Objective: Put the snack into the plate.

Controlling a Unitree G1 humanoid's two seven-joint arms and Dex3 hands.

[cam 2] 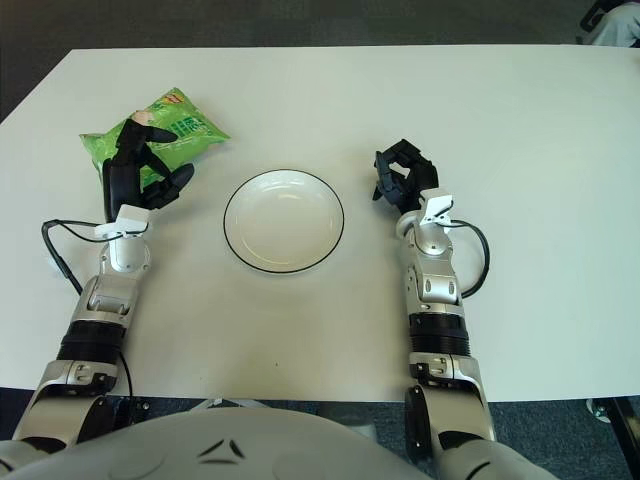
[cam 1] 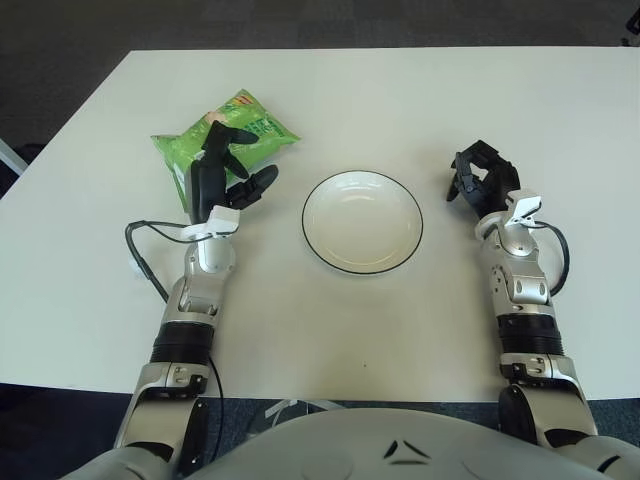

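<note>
A green snack bag lies flat on the white table at the back left. My left hand reaches over the bag's near edge, fingers partly curled, with two fingers lying over the bag and the thumb off to its right; it does not grip the bag. A white plate with a dark rim stands empty in the middle of the table, to the right of the bag. My right hand rests to the right of the plate, its fingers curled and holding nothing.
The white table stretches out behind and around the plate. A black cable loops from my left wrist over the table. The table's near edge runs just in front of my body.
</note>
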